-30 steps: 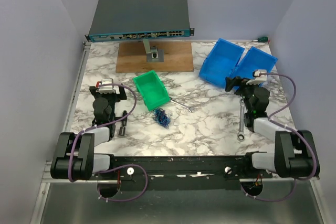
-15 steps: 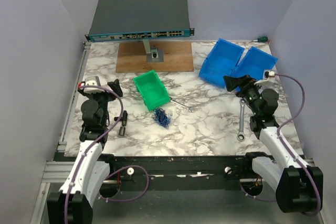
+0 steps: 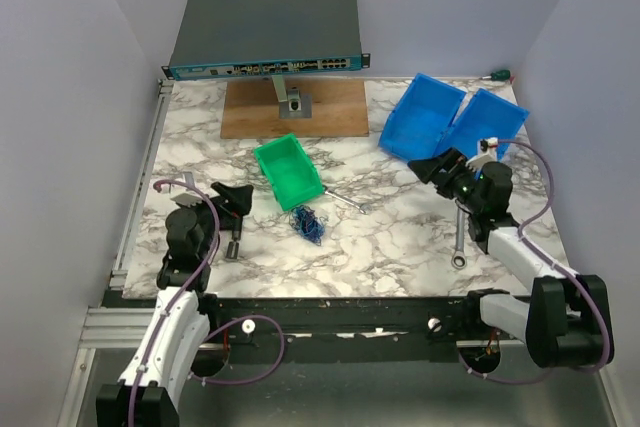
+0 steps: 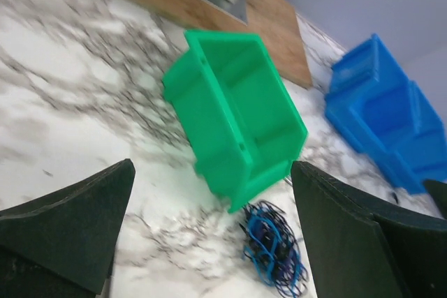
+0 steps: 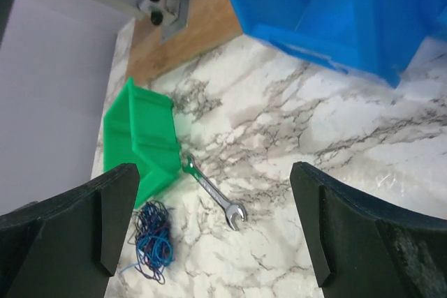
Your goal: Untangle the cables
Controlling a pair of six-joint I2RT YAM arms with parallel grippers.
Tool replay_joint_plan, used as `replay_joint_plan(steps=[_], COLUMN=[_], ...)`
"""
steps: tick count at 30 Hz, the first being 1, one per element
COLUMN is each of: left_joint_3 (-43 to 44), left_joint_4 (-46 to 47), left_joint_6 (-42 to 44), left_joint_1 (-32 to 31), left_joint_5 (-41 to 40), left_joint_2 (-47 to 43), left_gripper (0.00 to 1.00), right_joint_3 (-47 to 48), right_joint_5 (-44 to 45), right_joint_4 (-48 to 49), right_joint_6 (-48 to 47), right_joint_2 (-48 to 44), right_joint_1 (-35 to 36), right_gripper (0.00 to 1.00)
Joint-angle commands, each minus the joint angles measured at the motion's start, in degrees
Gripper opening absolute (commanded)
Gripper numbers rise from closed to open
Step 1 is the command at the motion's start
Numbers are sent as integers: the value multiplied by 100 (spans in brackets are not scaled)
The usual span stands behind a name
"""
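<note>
Beside the green bin [image 3: 289, 171], cables [image 3: 308, 223] lie unmoved (left arm [image 3: 190, 235] and right arm [image 3: 487, 194] swung inward, jaws wide).

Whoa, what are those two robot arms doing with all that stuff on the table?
They are meant to untangle the cables, a little knot of blue and dark wires lying on the marble table close beside the green bin. Nothing has grabbed the knot yet. The left arm and the right arm hang over the table on either side of it, jaws wide open and empty, both pointing inward.
</note>
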Motion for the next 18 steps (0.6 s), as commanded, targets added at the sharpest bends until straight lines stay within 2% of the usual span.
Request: replay_joint_plan(steps=[1,4,7,10,12,18], left_joint_3=[-508,-471,-563,-638,-866,-295], left_joint_4=[1018,968,921,343,977,-276], left_joint_6=[-1297,-1069,-1000,-1398,-1052,-240], left_joint_1=[4,5,16,12,10,-215], left_joint_5=[1294,1365,1307,908,1388,1712], left_joint_2=[372,439,264,-54,-153,124], left_gripper=[98,98,99,99,99,95], right_joint_3=[279,809,1112,1494,1741,2048], right_joint_5=[-321,503,299,222,333,280], right_joint_4=[-5,-586,-499,-646,-791,-716], right_joint_6=[-297,-912,-1046,-1280,-1471,-1638], right_joint_2=[448,808,1308,1812,2162,2995], right_joint_1=[561,1662,2267,2798,3186,3913], right_gripper=[100,100,95,89,88,84])
